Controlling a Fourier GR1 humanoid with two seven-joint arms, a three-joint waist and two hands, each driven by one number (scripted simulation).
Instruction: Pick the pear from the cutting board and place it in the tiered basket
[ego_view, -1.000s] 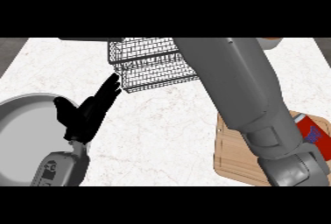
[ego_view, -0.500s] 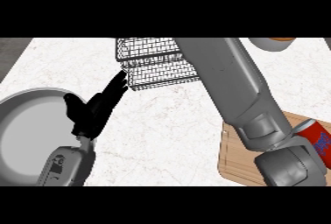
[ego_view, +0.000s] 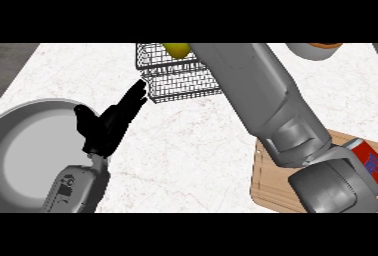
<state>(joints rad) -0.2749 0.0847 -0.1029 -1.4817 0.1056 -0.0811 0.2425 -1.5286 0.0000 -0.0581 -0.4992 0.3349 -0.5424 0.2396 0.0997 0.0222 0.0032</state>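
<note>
Long reach from the right arm up to the basket (ego_view: 177, 82). The right robot hand is out of sight past the top edge, so I can't tell what it grips. A bit of yellow pear (ego_view: 176, 49) shows in the top tier, up and right of the left robot hand (ego_view: 111, 122), which rests straight-fingered and empty. A pear's light, firm, smooth-skinned and bruisable; I'd cup it round the broad belly.

Yellow pear (ego_view: 176, 50) at tiered basket (ego_view: 181, 85) top

Left hand (ego_view: 111, 122) open, fingers straight, pointing up-right; right forearm (ego_view: 258, 95) stretches diagonally to the view's top edge
</note>
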